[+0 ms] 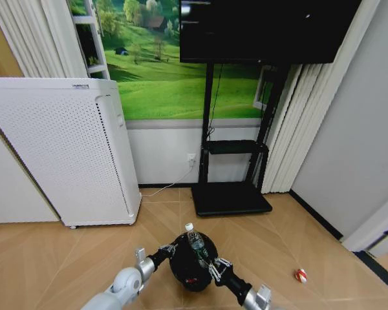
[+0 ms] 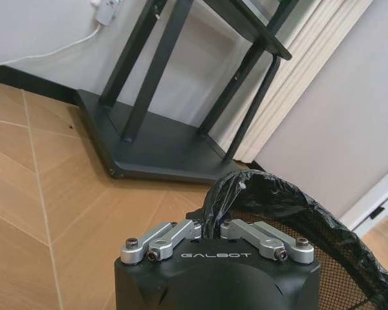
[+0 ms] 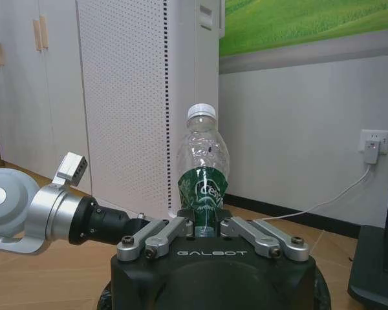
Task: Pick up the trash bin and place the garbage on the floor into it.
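The black mesh trash bin (image 1: pixel 193 270) sits low between my two arms, above the parquet floor (image 1: pixel 64 258). My left gripper (image 1: pixel 170 248) is shut on the bin's rim; in the left wrist view that gripper (image 2: pixel 212 226) pinches the black liner at the rim of the trash bin (image 2: pixel 291 252). My right gripper (image 1: pixel 211 263) is shut on the clear bottle (image 1: pixel 195 240), a green-labelled, white-capped piece of garbage held upright over the bin's mouth. In the right wrist view the bottle (image 3: pixel 204 169) stands between that gripper's (image 3: pixel 207 223) fingers. A red-and-white scrap (image 1: pixel 301 276) lies on the floor to the right.
A tall white perforated appliance (image 1: pixel 58 148) stands to the left. A black TV stand (image 1: pixel 229 197) with a flat base is straight ahead against the wall, with a white cable (image 1: pixel 171 184) running to a socket. Curtains (image 1: pixel 297 123) hang at the right.
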Available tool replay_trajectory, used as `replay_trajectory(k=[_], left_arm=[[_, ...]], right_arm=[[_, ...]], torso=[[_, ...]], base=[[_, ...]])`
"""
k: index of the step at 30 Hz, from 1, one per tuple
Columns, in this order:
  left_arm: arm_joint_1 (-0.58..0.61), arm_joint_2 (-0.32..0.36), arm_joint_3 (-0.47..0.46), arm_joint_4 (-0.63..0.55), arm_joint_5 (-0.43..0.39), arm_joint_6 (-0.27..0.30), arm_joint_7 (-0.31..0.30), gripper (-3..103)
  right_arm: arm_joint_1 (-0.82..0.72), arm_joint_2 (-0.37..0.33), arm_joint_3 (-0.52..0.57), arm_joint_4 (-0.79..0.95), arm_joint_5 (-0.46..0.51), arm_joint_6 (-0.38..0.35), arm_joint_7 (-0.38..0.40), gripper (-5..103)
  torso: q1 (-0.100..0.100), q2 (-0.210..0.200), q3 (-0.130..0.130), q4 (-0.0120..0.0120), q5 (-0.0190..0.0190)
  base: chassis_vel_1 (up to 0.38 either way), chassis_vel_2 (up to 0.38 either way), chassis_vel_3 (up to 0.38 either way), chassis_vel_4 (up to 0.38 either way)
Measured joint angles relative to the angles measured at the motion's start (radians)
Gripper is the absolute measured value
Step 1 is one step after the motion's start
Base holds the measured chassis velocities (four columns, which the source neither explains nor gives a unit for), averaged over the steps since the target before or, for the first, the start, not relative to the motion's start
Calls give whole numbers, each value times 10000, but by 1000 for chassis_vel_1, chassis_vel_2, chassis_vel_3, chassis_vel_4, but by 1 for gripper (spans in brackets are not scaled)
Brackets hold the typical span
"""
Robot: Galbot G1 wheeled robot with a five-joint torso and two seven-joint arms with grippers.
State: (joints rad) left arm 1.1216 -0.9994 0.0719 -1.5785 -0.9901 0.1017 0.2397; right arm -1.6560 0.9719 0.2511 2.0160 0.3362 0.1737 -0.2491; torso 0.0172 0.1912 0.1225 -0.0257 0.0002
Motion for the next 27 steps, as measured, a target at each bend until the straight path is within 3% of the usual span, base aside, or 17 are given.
replay_trajectory(k=[5,7,8,10,16,19,21,27], left_arm=[[232,-51,-225,-74,-2,64,103,7],[317,-77,-349,-114,41,66,121,7],[398,-134,-492,-157,54,65,130,7],[473,-183,-601,-195,54,54,131,7],[707,-271,-870,-325,158,28,52,7],[773,-311,-1000,-358,160,27,-1,7],[914,-320,-1313,-433,142,-29,-218,7],[1369,-332,-2359,-665,13,-250,-731,7]], right_arm=[[292,33,-293,-246,-71,-140,117,13],[314,33,-310,-302,-63,-153,111,18],[303,22,-300,-371,-58,-159,92,28],[270,13,-267,-422,-44,-156,83,28],[124,66,-188,-452,52,-131,101,56],[85,108,-179,-444,127,-106,117,61],[-21,227,-93,-421,389,8,267,78],[-205,509,222,-422,767,34,880,93]], torso=[[0,0,0,0,0],[0,0,0,1,-1],[0,0,0,1,-1],[0,0,0,0,-1],[0,0,0,-1,-2],[1,0,0,0,-3],[0,0,0,-1,-2],[0,0,0,3,-2]], base=[[0,0,0,0],[0,0,0,0],[0,0,0,0],[0,0,0,0],[0,0,0,0],[0,0,0,0],[0,0,0,0],[0,0,0,0]])
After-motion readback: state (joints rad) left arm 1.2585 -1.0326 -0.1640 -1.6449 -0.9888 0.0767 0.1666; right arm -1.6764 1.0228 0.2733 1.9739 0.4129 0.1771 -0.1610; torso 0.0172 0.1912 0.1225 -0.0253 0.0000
